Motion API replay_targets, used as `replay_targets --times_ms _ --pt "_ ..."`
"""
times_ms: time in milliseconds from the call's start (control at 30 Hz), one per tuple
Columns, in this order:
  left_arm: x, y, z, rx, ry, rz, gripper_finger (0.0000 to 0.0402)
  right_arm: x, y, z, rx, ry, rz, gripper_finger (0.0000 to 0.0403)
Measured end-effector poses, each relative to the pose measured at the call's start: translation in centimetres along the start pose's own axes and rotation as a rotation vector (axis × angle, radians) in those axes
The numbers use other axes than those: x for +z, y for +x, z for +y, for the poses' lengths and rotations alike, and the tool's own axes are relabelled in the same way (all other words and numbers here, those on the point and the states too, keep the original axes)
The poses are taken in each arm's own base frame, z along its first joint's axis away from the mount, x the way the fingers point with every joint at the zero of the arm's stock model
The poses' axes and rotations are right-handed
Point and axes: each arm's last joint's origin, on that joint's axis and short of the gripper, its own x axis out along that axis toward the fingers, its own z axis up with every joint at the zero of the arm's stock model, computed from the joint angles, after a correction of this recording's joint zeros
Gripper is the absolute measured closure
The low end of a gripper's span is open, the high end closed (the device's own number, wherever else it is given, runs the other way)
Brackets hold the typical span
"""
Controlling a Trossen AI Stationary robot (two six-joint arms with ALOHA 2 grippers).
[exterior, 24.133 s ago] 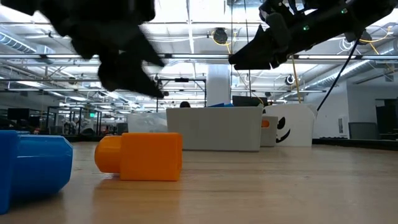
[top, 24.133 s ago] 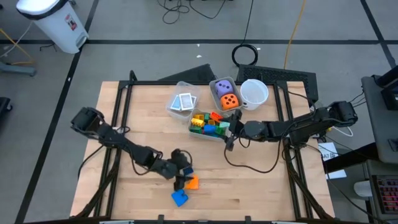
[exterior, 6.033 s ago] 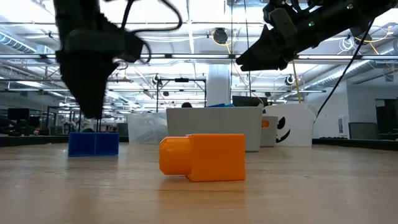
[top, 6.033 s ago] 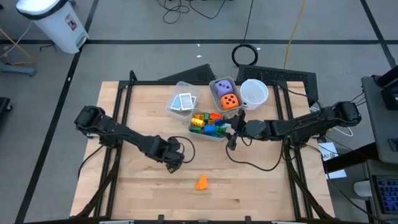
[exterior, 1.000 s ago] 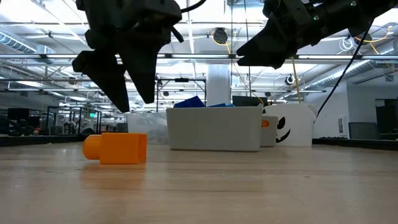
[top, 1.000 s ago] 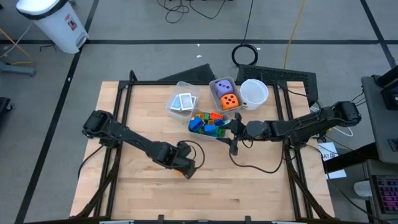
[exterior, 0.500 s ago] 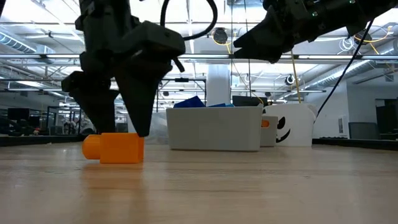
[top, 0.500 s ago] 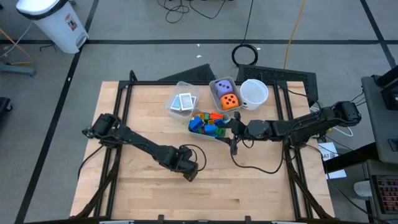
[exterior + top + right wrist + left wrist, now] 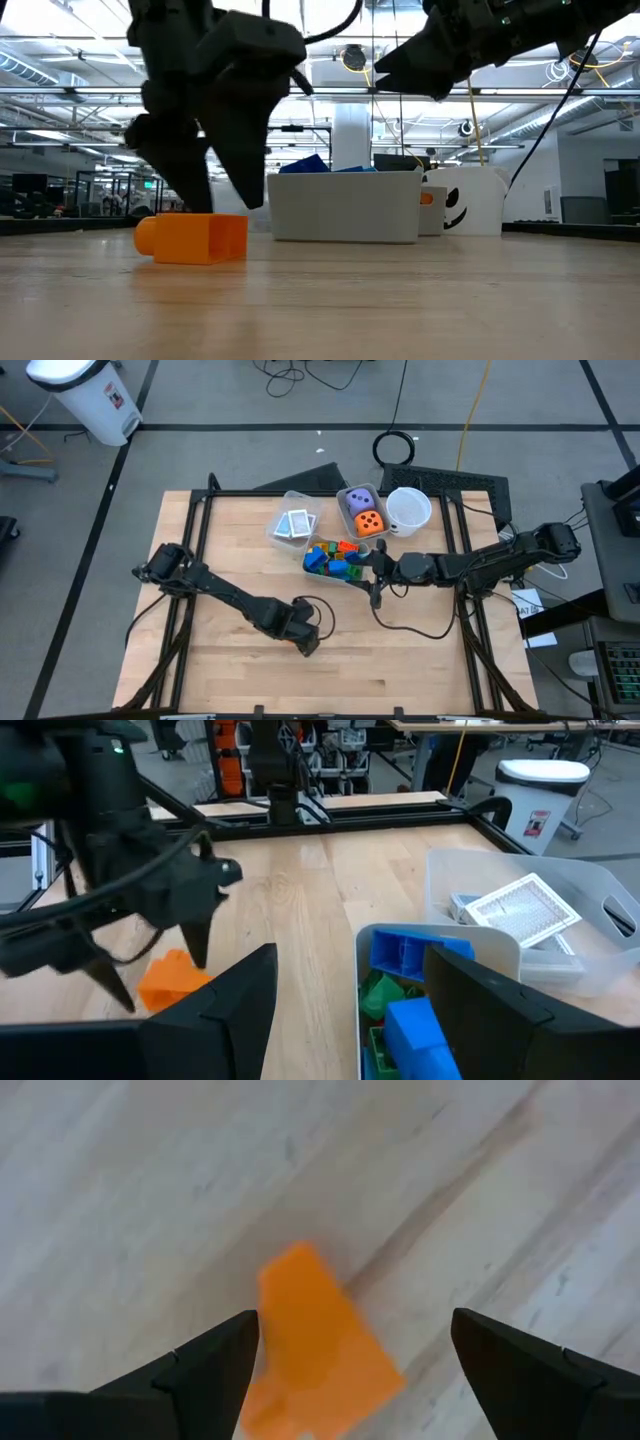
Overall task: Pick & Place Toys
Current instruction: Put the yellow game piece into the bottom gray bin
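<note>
Left gripper (image 9: 205, 190) wide open, low over the orange block (image 9: 192, 238) on the wooden table (image 9: 230, 670), one finger (image 9: 205, 1370) each side, not touching, right gripper (image 9: 376, 598) half open beside the clear bin of blocks (image 9: 336, 560), card bin (image 9: 293, 525), dice bin (image 9: 361, 512), white cup (image 9: 408, 509) behind.

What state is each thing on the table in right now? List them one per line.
Left gripper: open, astride the orange block, not gripping.
Orange block: lying on its side on the table.
Right gripper: open, empty, beside the block bin.
Block bin: filled with blocks.
Dice bin: holds two dice.
Card bin: holds cards.
Cup: upright.
</note>
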Motion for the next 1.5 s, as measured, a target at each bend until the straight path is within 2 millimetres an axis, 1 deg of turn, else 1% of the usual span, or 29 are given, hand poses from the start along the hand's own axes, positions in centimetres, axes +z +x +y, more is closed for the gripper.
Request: replay_targets --times_ms 200,300,467,700,767,833,967,1033,1067,1133,1233,1367,1500 --pt "-0.3 0.0 1.0 0.101 -0.131 0.032 0.0064 -0.1 0.0 0.0 -0.002 0.031 0.011 0.0177" --pt "-0.3 0.0 1.1 0.113 -0.13 0.031 0.0064 -0.1 0.0 0.0 -0.002 0.048 0.012 0.0177" --pt "0.1 0.3 0.7 0.07 -0.118 0.021 0.0064 -0.2 0.0 0.0 -0.003 0.05 0.018 0.0177" --pt "-0.3 2.4 0.7 0.088 -0.112 0.094 0.0066 -0.4 0.0 0.0 -0.005 0.045 0.038 0.0177" --pt "-0.3 2.6 0.7 0.085 -0.1 0.115 0.0079 -0.4 0.0 0.0 -0.005 0.044 0.039 0.0177" --pt "-0.3 2.6 0.7 0.085 -0.101 0.123 0.0106 -0.4 0.0 0.0 -0.005 0.044 0.039 0.0177" --pt "0.0 2.3 0.9 0.072 -0.104 0.139 0.0189 -0.3 0.0 0.0 -0.004 0.035 0.032 0.0177" --pt "0.1 1.9 0.8 0.047 -0.088 0.141 0.0233 -0.3 0.0 0.0 -0.004 0.019 0.029 0.0177" --pt "0.3 1.6 0.8 0.033 -0.078 0.136 0.0239 -0.3 0.0 0.0 -0.004 0.01 0.026 0.0177" --pt "0.7 0.9 0.8 0.007 -0.059 0.123 0.0239 -0.2 0.0 0.0 -0.003 -0.012 0.016 0.0177" --pt "1.9 -0.6 1.0 -0.052 -0.029 0.073 0.0239 0.3 -0.4 -0.1 -0.001 -0.041 -0.005 0.0177" --pt "3.8 -3.7 1.4 -0.152 0.023 -0.027 0.0239 1.5 -1.7 -0.2 0.005 -0.062 -0.061 0.0177" --pt "6.2 -7.0 2.7 -0.22 0.074 -0.177 0.0239 2.7 -3.5 -0.2 0.022 -0.066 -0.111 0.0177"
